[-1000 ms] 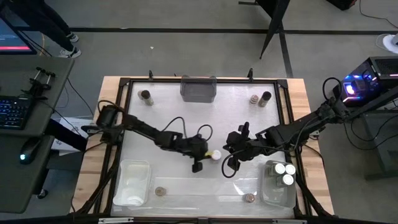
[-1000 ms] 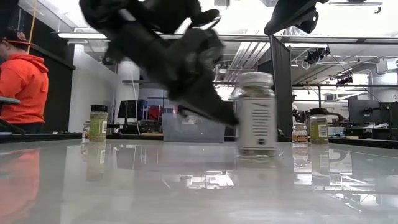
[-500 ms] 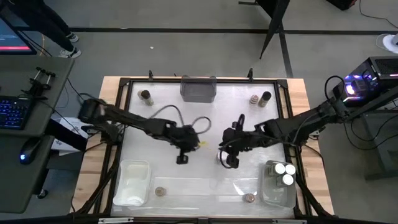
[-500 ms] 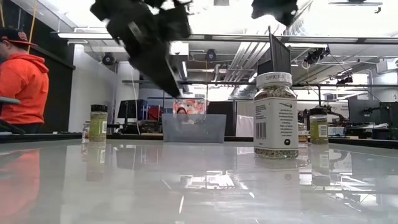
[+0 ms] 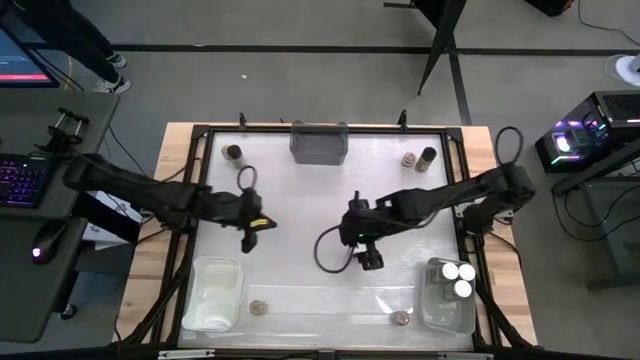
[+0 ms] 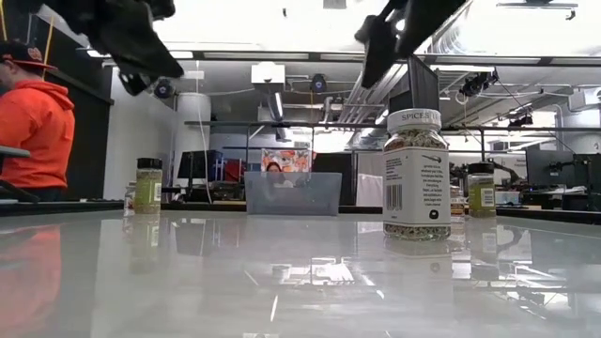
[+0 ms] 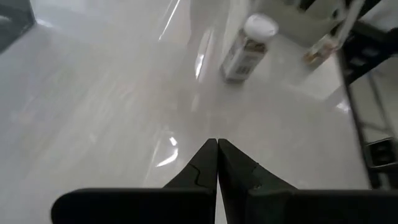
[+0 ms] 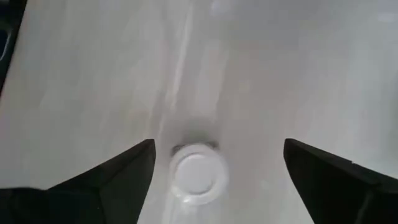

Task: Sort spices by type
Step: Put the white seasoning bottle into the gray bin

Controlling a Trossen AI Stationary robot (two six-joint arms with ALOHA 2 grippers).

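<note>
**Right pincer spread above a white-lidded jar**

I have the right pincer [image 8: 214,165] hanging over mid-counter with its fingers spread wide and nothing between them. Directly below it, in the gap between the two fingers, a white-lidded spice jar [image 8: 198,173] stands upright on the counter [image 5: 300,190]; from table height I see the same jar [image 6: 416,175] standing free, its label reading "SPICES", with the pincer raised above it and not touching. Farther off, toward the front right corner, three more white-lidded jars [image 5: 458,279] sit inside a clear bin [image 5: 432,300]. A brown-topped jar [image 5: 402,318] stands just beside that bin, and another brown-topped jar [image 5: 258,307] stands near the clear bin at front left [image 5: 212,293].

My left pincer [image 7: 217,163] is up off the counter on the left half, fingers clenched together, holding nothing; the white-lidded jar lies well ahead of it. Beyond, at the back, two jars stand at the left, a grey bin [image 5: 318,143] in the middle, and two jars [image 5: 417,158] at the right.
</note>
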